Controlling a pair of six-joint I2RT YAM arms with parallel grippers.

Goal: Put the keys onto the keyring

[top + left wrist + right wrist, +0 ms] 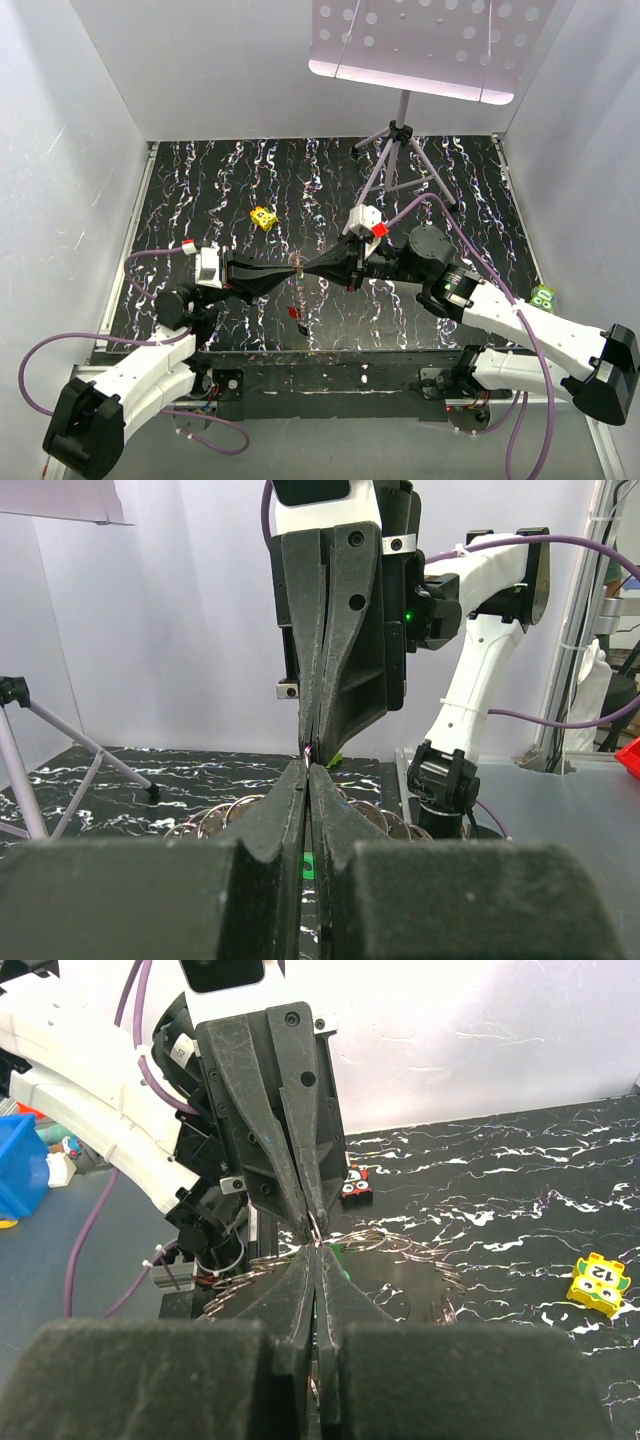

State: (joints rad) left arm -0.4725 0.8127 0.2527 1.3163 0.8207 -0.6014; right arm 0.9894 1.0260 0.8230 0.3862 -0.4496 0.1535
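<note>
The keyring [372,1237] is noted as thin silvery wire loops, held above the mid-counter [200,180]. The left fingers [270,272] and right fingers [335,265] are pressed together on it, tip to tip. A red-headed key [292,313] is seen just nearer. A yellow block [263,217] and tripod [400,150] are set farther back. The counter is closed in by walls [60,150] left, right and far.

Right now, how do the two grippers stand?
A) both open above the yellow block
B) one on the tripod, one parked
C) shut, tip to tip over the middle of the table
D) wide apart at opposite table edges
C: the top view shows the left gripper and the right gripper meeting fingertip to fingertip, jaws shut, with the wire of the keyring pinched where they meet.
</note>
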